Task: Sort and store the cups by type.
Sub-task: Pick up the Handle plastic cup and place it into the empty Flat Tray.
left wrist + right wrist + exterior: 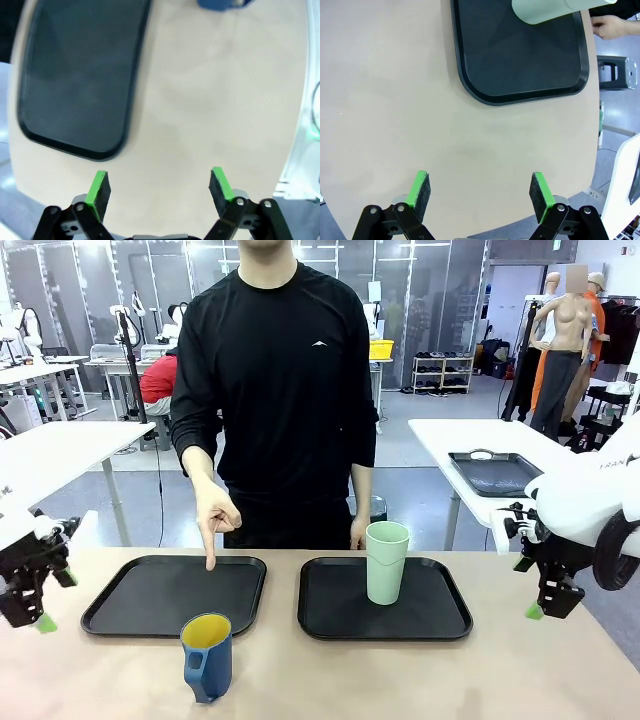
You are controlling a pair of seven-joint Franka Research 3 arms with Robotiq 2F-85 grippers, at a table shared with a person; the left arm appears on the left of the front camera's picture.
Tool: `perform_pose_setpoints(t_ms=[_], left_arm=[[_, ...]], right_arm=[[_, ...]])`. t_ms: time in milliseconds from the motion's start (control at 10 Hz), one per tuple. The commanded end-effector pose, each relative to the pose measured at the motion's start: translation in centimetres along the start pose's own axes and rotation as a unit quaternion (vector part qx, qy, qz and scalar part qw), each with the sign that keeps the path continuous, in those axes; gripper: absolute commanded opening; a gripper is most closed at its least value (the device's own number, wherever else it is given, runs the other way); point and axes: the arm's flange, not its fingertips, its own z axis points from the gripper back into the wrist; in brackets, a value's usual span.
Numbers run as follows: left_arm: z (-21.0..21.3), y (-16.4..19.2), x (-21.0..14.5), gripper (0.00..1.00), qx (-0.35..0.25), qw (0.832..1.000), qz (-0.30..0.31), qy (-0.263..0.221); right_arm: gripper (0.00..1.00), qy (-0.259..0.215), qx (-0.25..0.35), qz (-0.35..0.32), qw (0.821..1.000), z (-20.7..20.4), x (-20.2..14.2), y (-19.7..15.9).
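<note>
A tall pale mint-green tumbler [386, 561] stands upright on the right black tray [440, 615]; the same tumbler [555, 10] shows at the top of the right wrist view. The dark blue handled mug [207, 655], yellow inside, stands on the table in front of the left black tray [150, 600]; a blurred blue piece of the mug [220, 4] is at the top of the left wrist view. My left gripper [35, 612] hangs open at the table's left edge, empty. My right gripper [545, 605] is open at the right edge, empty. The person's finger [210, 560] points down at the left tray.
The person in black stands at the far side, the other hand [358, 533] resting behind the right tray. The left tray [75, 75] and the right tray [520, 55] lie ahead of each gripper. Bare tan tabletop [400, 680] lies in front.
</note>
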Motion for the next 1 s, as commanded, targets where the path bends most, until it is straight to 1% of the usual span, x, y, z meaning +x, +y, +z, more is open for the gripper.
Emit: perform_pose_setpoints(t_ms=[0, 100, 500, 600, 700, 800, 900], left_arm=[[0.4, -0.1, 0.1, 1.0, 0.015, 0.999, -0.022, 0.047], [0.0, 0.0, 0.0, 1.0, 0.0, 1.0, 0.0, 0.0], [0.0, 0.0, 0.0, 1.0, 0.0, 1.0, 0.0, 0.0], [0.0, -0.1, 0.1, 1.0, 0.0, 1.0, 0.003, 0.01], [-0.1, 0.5, -0.8, 1.0, 0.005, 1.0, -0.016, -0.018], [-0.1, 0.6, -1.7, 1.0, 0.01, 0.999, -0.039, -0.026], [-0.4, 0.5, -2.4, 1.0, 0.011, 0.998, -0.061, -0.024]], right_arm=[[1.0, 0.007, -0.006, -0.011, 1.0, -0.3, 0.2, 0.1], [1.0, 0.007, -0.006, -0.011, 1.0, -0.3, 0.2, 0.1], [1.0, 0.007, -0.006, -0.011, 1.0, -0.3, 0.2, 0.1], [1.0, 0.007, -0.006, -0.011, 1.0, -0.3, 0.2, 0.1], [1.0, 0.007, -0.006, -0.011, 1.0, -0.3, 0.2, 0.1], [1.0, 0.007, -0.006, -0.011, 1.0, -0.3, 0.2, 0.1], [1.0, 0.007, -0.006, -0.011, 1.0, -0.3, 0.2, 0.1]])
